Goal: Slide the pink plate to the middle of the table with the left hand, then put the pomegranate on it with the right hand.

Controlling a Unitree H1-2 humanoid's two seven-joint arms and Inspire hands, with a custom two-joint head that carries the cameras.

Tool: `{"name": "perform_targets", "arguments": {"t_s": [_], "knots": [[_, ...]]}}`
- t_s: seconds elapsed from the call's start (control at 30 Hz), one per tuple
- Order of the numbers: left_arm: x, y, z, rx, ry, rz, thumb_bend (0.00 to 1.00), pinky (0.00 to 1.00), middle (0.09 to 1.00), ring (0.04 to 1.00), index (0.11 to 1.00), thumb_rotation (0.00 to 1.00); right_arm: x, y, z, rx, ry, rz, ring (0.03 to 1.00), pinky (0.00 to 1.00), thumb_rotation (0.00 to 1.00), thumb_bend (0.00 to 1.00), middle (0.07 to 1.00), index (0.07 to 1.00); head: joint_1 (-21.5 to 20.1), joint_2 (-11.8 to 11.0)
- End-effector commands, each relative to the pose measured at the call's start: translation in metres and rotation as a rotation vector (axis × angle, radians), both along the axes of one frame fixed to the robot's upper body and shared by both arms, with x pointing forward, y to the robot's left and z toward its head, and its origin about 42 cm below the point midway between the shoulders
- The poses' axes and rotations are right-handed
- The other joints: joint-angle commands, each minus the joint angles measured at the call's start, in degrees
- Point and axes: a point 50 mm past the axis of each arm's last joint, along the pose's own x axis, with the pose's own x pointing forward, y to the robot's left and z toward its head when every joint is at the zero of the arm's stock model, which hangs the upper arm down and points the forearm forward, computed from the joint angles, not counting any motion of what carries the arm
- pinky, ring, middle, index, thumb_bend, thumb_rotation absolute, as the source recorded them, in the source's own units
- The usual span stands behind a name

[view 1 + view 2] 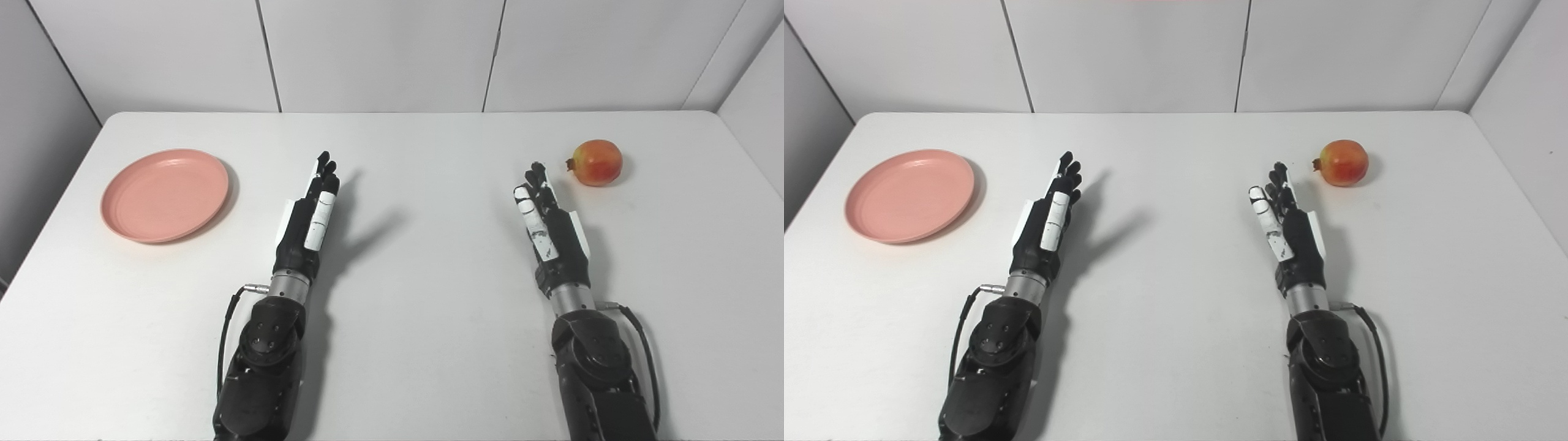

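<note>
Both forearms reach in over the near edge of the white table [392, 367], and the left hand [309, 220] and right hand [548, 223] hover with fingers straight and apart, grasping nothing. Farther back, the pink plate [164, 195] lies near the left edge, well apart from the left hand, and the pomegranate [595, 162] sits toward the far right corner, near the right fingertips. To start well, the left hand should probably swing out past the plate's left rim, press low against it and push steadily toward the centre without tipping it.

The plate [164, 195] is set on the table [392, 367], far left of the pomegranate [595, 162]. Between them, the left hand [309, 217] and right hand [548, 223] are extended, the right hand near the pomegranate but apart from it.
</note>
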Motion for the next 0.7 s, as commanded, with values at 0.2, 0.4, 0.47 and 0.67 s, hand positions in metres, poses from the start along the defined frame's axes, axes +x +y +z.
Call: {"name": "perform_targets", "arguments": {"t_s": [0.2, 0.4, 0.47, 0.67], "knots": [[0.0026, 0.0013, 0.0053, 0.016, -0.032, -0.015, 0.77, 1.0, 1.0, 1.0, 1.0, 1.0, 0.0003, 0.0026, 0.0068, 0.01, -0.057, 0.045, 1.0, 1.0, 0.78, 0.69, 1.0, 1.0, 0.1, 0.2], [0.0019, 0.0003, 0.0079, 0.002, -0.031, -0.005, 0.76, 1.0, 1.0, 1.0, 1.0, 1.0, 0.0017, 0.0028, 0.0064, 0.017, -0.049, 0.025, 1.0, 1.0, 0.76, 0.73, 1.0, 1.0, -0.1, 0.1], [0.0008, -0.0009, 0.0075, -0.016, -0.034, 0.005, 0.74, 1.0, 1.0, 1.0, 1.0, 1.0, 0.0012, 0.0032, 0.0063, 0.012, -0.041, 0.007, 1.0, 1.0, 0.76, 0.73, 1.0, 0.993, 0.0, 0.0], [0.0011, 0.0028, 0.006, 0.018, -0.033, -0.03, 0.77, 1.0, 1.0, 1.0, 1.0, 1.0, 0.0007, 0.0011, 0.0087, -0.02, -0.066, 0.065, 1.0, 1.0, 0.83, 0.67, 1.0, 1.0, -0.1, -0.1]]}}
